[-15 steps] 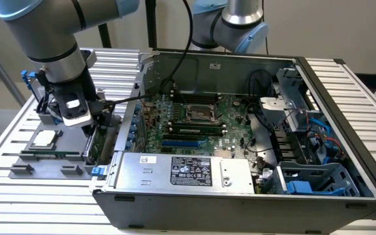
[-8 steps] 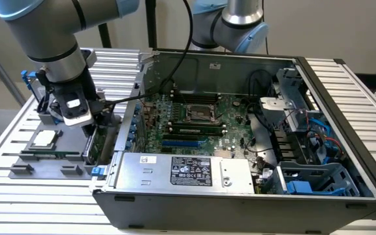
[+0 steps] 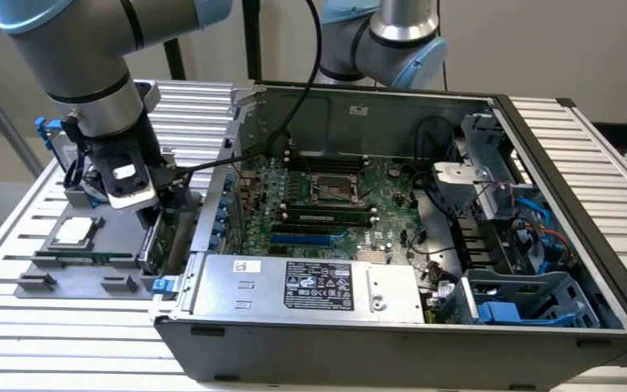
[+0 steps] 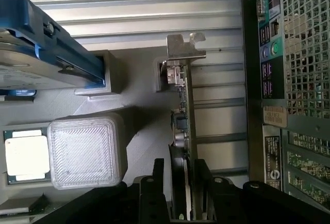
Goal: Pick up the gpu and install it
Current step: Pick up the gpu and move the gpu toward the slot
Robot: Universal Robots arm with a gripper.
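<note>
So the arm's black two-finger gripper point(image 3: 153, 202) is hanging low just outside the big dark open computer case point(image 3: 401, 347), on the exterior view's left of it. It's sitting right over the gpu point(image 3: 159, 237), the thin flat green circuit-board card with a dark face. The card is standing on its long edge in the grey moulded parts tray point(image 3: 63, 282) lying just beside that case.

In the wrist view the gripper point(image 4: 180, 163) is straddling the gpu point(image 4: 181, 126) edge-on, with one finger point(image 4: 159, 175) on each flat side. The jaws are looking wide open and not pinching the card, I think. The card's narrow silver metal bracket point(image 4: 183, 53) is sticking out at the end away from the fingers, near the case's perforated rear panel point(image 4: 299, 53).

Farther from the case than the gpu, a silver hard drive with blue rails point(image 4: 36, 53) and a square silver processor chip point(image 4: 23, 154) are resting in the same tray.
</note>
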